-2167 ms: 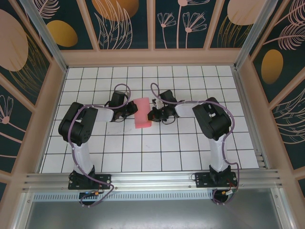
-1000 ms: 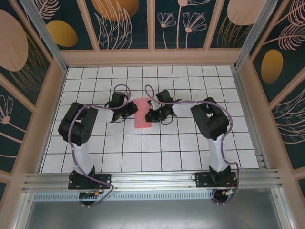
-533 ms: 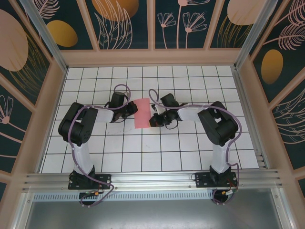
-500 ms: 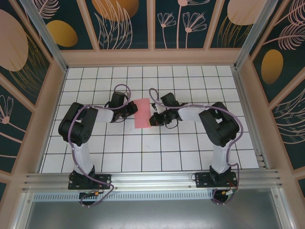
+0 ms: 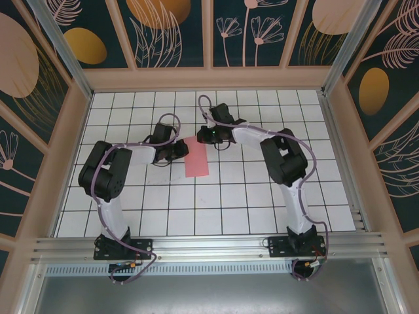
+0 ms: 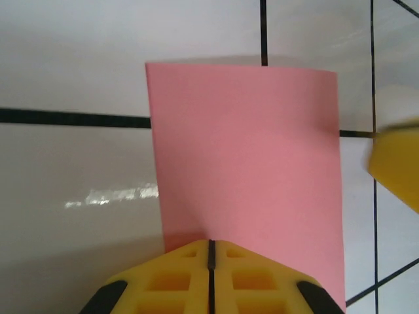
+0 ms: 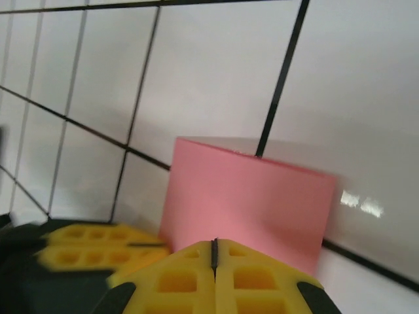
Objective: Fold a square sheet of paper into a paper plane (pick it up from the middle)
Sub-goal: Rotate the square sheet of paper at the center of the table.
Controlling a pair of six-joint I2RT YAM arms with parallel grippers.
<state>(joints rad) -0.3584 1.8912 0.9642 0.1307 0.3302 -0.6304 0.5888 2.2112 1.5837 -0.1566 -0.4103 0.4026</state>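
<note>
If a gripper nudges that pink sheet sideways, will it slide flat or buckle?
Probably slides: the pink sheet lies flat on glossy tiles showing glare. Likely floppy if lifted by one edge, since it looks thin and casts hardly any shadow. Seemingly light, so a slight brush may shift it.

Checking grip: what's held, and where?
Cannot tell: left pincer shut at the paper's long edge, right pincer shut at its far end; pinching or pressing.

Left fingers (image 6: 171, 282) and right fingers (image 7: 178, 278) both pressed together.
</note>
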